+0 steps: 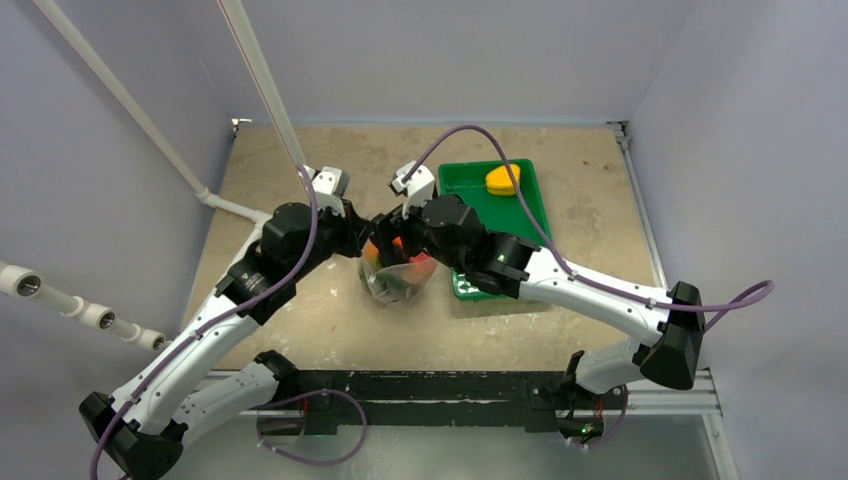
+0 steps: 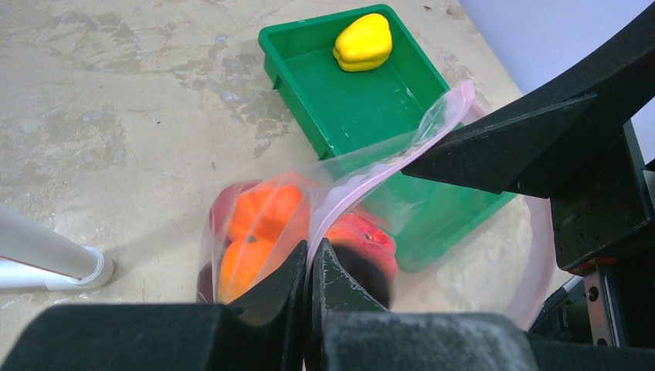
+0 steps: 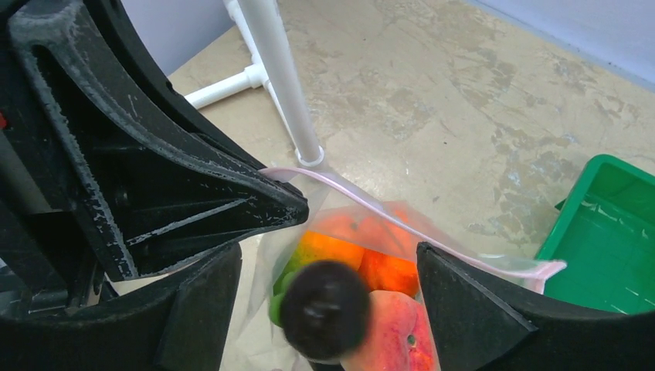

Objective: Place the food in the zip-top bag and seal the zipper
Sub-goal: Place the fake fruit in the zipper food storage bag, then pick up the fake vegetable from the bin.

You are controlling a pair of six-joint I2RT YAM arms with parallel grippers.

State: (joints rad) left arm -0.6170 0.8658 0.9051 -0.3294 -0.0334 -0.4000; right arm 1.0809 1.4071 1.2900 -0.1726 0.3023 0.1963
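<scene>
Left pincer [image 2: 311, 251] is clamped fully shut on the thin pinkish zipper strip [image 2: 340, 197], holding the clear crinkly plastic zip-top bag [image 1: 398, 280] up by its top edge, the belly hanging just below the tips. Right pincer [image 3: 328, 259] is spread wide over the mouth and grips nothing. A dark purple round toy [image 3: 324, 309] sits loose between its fingers, touching neither, beside a red-orange peach-like toy [image 3: 394, 332]. Orange toy fruit [image 2: 266, 212] shows through the film right under the left pincer. So most of the food looks bagged, but 1 yellow toy pepper [image 2: 363, 42] lies in the green ribbed plastic tray [image 2: 347, 108], well beyond the left pincer's tips on the mottled beige bench [image 2: 116, 116]. The zipper is plainly unsealed. The mouth points up. The strip's long axis runs from the left pincer's tips away toward the tray, passing by the right pincer's outer finger.
</scene>
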